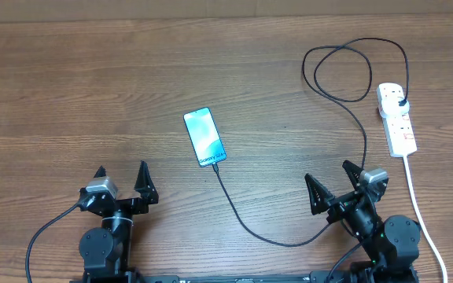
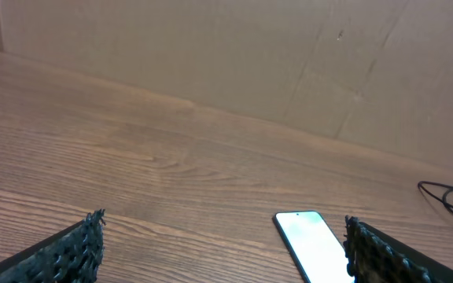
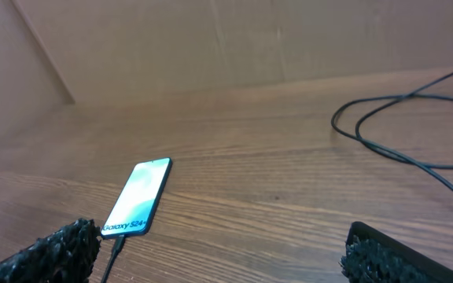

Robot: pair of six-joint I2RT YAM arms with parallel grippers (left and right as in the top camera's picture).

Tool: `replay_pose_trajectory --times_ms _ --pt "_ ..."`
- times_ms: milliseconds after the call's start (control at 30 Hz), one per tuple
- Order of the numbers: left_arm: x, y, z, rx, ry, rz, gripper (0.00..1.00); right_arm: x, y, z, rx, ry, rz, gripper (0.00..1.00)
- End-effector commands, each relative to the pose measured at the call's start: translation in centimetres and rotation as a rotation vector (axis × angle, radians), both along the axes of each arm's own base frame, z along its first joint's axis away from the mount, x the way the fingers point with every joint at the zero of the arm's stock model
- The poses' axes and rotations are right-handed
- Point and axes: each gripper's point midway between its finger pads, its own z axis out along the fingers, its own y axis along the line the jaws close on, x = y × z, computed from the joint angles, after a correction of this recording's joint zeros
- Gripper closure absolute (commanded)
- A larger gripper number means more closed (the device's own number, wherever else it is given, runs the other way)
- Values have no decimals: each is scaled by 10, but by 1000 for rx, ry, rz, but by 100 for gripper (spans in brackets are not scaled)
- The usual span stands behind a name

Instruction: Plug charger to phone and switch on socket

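Observation:
The phone (image 1: 204,137) lies screen-up and lit in the middle of the table; it also shows as the phone (image 2: 313,244) and the phone (image 3: 138,196). The black charger cable (image 1: 250,224) has its tip in the phone's near end, curves right, loops at the back and ends in a white charger (image 1: 401,101) seated in the white socket strip (image 1: 396,118) at the far right. My left gripper (image 1: 121,179) stands open near the front left edge, holding nothing. My right gripper (image 1: 333,179) is open near the front right, beside the cable, also holding nothing.
The socket's thick white cord (image 1: 423,216) runs down the right side past my right arm. A brown cardboard wall (image 2: 211,55) stands along the back of the wooden table (image 1: 93,94). The cable loop (image 3: 399,126) lies at the back right.

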Motion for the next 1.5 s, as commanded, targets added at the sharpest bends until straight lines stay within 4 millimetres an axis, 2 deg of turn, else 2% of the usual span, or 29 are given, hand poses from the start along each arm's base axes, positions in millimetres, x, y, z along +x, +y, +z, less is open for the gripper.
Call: replay_pose_trajectory --times_ms 0,367,600,767,867,1000,1133,1333,1467 --pt "0 2 0 27 -3 10 1 0 2 0 3 -45 13 0" --pt "0 2 0 27 -3 9 0 6 -1 35 15 -280 -10 0" --pt "0 2 0 28 -3 10 0 8 -5 35 15 -278 -34 0" --pt "0 2 0 27 -3 10 0 4 -11 68 25 -420 -74 0" --pt "0 2 0 27 -3 10 0 3 -17 79 32 -464 -107 0" --pt "0 2 0 27 -3 10 1 7 -17 66 26 -408 -110 0" --pt "0 2 0 27 -3 10 0 12 -17 38 15 -290 -109 0" --pt "0 2 0 27 -3 10 0 14 -17 9 1 -169 -109 0" --pt "0 2 0 27 -3 10 0 14 -17 5 -1 -155 -109 0"
